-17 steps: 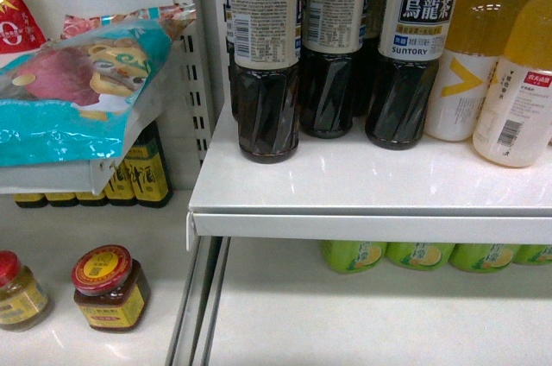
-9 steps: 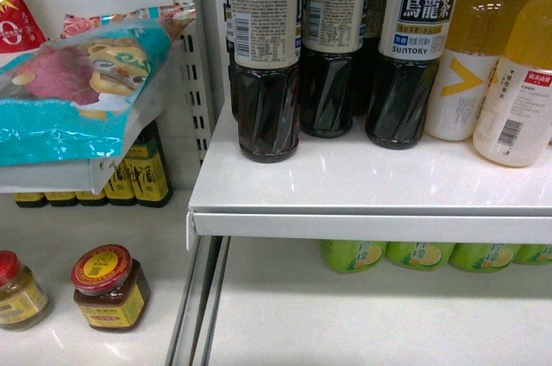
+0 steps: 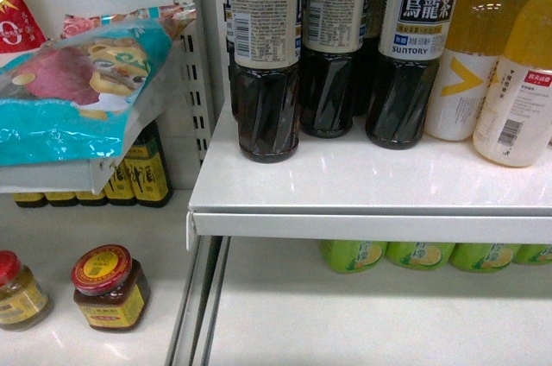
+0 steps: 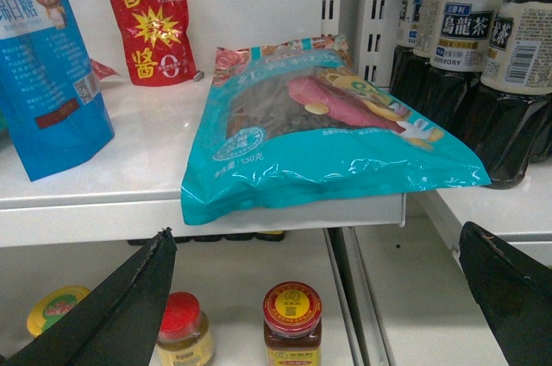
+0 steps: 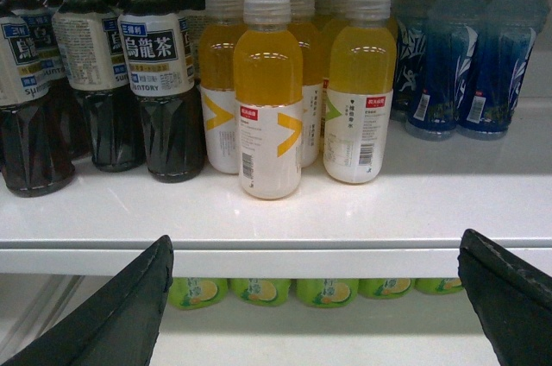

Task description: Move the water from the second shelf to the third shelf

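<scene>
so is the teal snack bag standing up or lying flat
Lying flat. The teal snack bag rests on its back on the shelf, printed face up, one corner overhanging the front edge.

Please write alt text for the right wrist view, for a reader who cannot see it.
A white shelf holds rows of drinks: dark tea bottles with cream labels at left, orange drink bottles in the middle, blue bottles at right. The open right end effector frames the bottom edge, holding nothing. Green bottles show on the shelf below.
</scene>
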{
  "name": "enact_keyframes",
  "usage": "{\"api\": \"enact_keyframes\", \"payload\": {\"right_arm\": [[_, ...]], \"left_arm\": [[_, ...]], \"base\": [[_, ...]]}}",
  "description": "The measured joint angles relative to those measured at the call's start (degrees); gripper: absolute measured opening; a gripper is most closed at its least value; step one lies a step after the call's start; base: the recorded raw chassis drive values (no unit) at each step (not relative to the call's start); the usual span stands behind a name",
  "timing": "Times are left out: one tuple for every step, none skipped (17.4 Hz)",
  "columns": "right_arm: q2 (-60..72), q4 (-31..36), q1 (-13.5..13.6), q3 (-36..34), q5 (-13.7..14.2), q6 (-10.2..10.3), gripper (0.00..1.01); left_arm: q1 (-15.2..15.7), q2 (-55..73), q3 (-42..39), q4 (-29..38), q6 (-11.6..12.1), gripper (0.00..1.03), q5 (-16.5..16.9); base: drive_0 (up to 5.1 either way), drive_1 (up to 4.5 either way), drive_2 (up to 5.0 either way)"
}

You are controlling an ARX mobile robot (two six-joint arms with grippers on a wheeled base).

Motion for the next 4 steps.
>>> {"api": "enact_keyframes", "payload": {"right_arm": [[0.0, 0.0, 0.0, 0.0, 0.0, 0.0, 0.98], [0.0, 0.0, 0.0, 0.0, 0.0, 0.0, 0.98], [0.0, 0.0, 0.0, 0.0, 0.0, 0.0, 0.98], [0.0, 0.0, 0.0, 0.0, 0.0, 0.0, 0.98]], "left_arm": [[0.0, 0.0, 0.0, 0.0, 0.0, 0.98, 0.0], [0.0, 0.0, 0.0, 0.0, 0.0, 0.98, 0.0], [0.0, 0.0, 0.0, 0.0, 0.0, 0.98, 0.0], [0.0, 0.0, 0.0, 0.0, 0.0, 0.98, 0.0]], "base": [[0.0, 0.00, 0.0], [0.0, 0.00, 0.0], [0.0, 0.00, 0.0], [0.0, 0.00, 0.0]]}}
